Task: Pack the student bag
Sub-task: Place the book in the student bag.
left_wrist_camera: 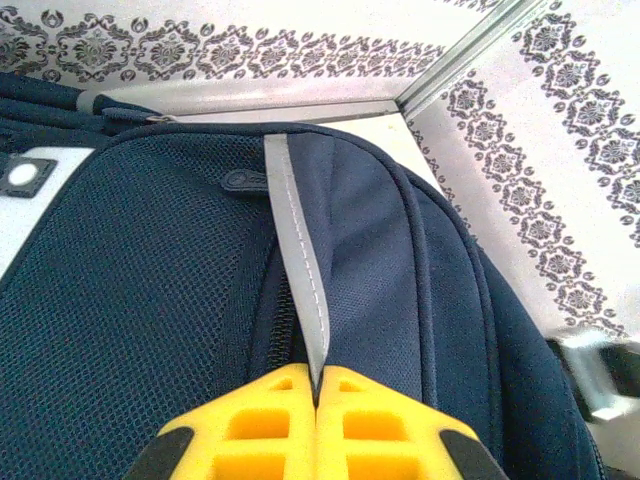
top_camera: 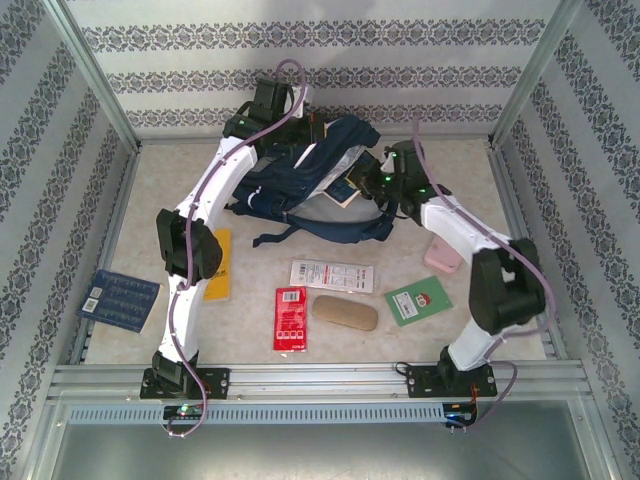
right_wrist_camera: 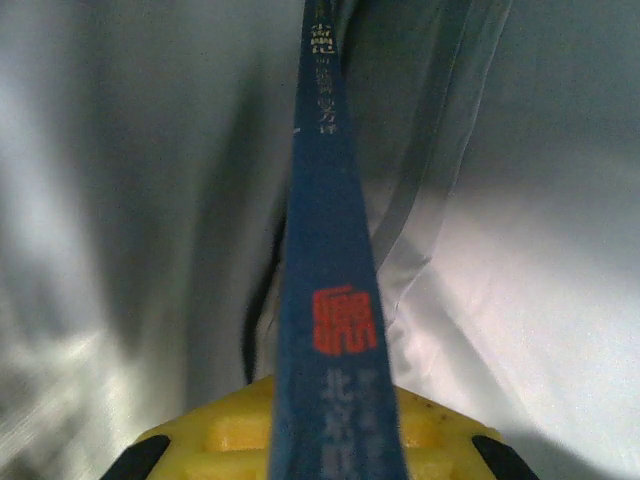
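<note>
Evidently packing had barely begun: the student bag (top_camera: 320, 185) lay far-centre on the tabletop (top_camera: 170, 180), with 7 items, a tan case (top_camera: 345, 313) among them, loose nearer. The left jaws, arm stretched far, were pinched shut on the bag's grey strip (left_wrist_camera: 300, 260). The right jaws, clamped on a blue book (right_wrist_camera: 325, 250), reached inside the grey lining (right_wrist_camera: 520, 250).

A tan oval case (top_camera: 345, 312) lies on the beige desk (top_camera: 150, 200). A red packet (top_camera: 290, 318) lies just left of the case, and a white printed packet (top_camera: 331, 275) lies just behind it. Right of the case is a green booklet (top_camera: 419, 300), and farther right and back is a flat pink object (top_camera: 443, 253). Well left of the case lies a yellow booklet (top_camera: 218, 265), and farther left still a blue card (top_camera: 119, 298). The right wrist view shows a thin book (right_wrist_camera: 325, 300) edge-on, its blue spine bearing a red seal and pale characters.
</note>
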{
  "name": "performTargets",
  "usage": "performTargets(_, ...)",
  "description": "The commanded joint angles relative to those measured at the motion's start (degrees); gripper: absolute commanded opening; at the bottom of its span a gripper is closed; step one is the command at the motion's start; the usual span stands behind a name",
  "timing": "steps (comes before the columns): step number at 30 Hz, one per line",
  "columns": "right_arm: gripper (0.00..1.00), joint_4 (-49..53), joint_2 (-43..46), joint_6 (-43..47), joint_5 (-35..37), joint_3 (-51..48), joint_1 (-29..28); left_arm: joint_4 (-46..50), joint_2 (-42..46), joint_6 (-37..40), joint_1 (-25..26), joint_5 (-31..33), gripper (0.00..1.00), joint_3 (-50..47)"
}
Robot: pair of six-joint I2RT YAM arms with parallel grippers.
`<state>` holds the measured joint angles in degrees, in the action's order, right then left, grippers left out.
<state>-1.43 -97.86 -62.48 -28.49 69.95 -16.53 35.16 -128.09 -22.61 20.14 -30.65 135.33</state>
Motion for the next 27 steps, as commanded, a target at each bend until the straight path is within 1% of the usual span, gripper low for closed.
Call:
performTargets(1, 0.0, -7.8, -6.4, -3.7, 3.4, 3.5, -1.1, -7.0, 5.2, -0.8, -0.6, -4.3, 0.0, 3.4)
performTargets(5, 0.0, -17.9, -16.1, -8.3, 2.9, 7.2, -2.5, -7.3, 4.3, -1.2, -0.5, -6.4, 0.0, 4.8)
performTargets(7, 0.0, -18.9, -21.0, -8.4, 3.5, 11.5, -3.7, -6.9, 4.0, -1.1, -0.6, -6.7, 0.0, 5.2)
performTargets(9, 0.03, -19.3, -25.5, -8.8, 4.3, 15.1, -4.7, -7.0, 3.9, -0.8, -0.6, -7.0, 0.0, 5.4)
performTargets(10, 0.06, -19.5, -27.6, -9.3, 4.8, 16.8, -5.1, -6.9, 3.7, -0.6, -0.6, -7.0, 0.0, 5.5)
performTargets(11, 0.12, -19.5, -29.3, -9.5, 4.9, 18.3, -5.5, -6.9, 3.6, -0.4, -0.6, -6.9, 0.0, 5.5)
performTargets(13, 0.32, -19.1, -31.6, -9.1, 5.1, 20.8, -6.2, -6.5, 3.2, 0.3, -0.7, -6.5, 0.0, 5.8)
performTargets(15, 0.46, -18.5, -31.1, -7.2, 5.9, 20.6, -6.2, -6.5, 2.8, 0.3, -1.0, -6.2, 0.0, 6.0)
performTargets(17, 0.59, -16.7, -28.3, -3.2, 6.7, 18.6, -5.9, -6.4, 2.3, 0.1, -1.6, -6.2, 0.0, 6.0)
performTargets(20, 0.76, -14.3, -22.9, 2.9, 7.2, 14.7, -4.9, -5.5, 1.3, 1.4, -2.2, -5.4, 0.0, 6.1)
performTargets(22, 0.81, -13.6, -19.8, 5.9, 6.9, 12.1, -4.1, -5.0, 0.6, 2.3, -2.5, -4.6, 0.0, 6.2)
performTargets(25, 0.81, -12.3, -16.1, 8.3, 6.4, 8.4, -3.5, -4.7, -0.6, 2.2, -3.5, -4.0, 0.0, 6.5)
performTargets(27, 0.81, -11.5, -12.6, 9.4, 7.7, 5.0, -3.3, -4.4, -1.2, 2.3, -3.8, -3.4, 0.0, 6.4)
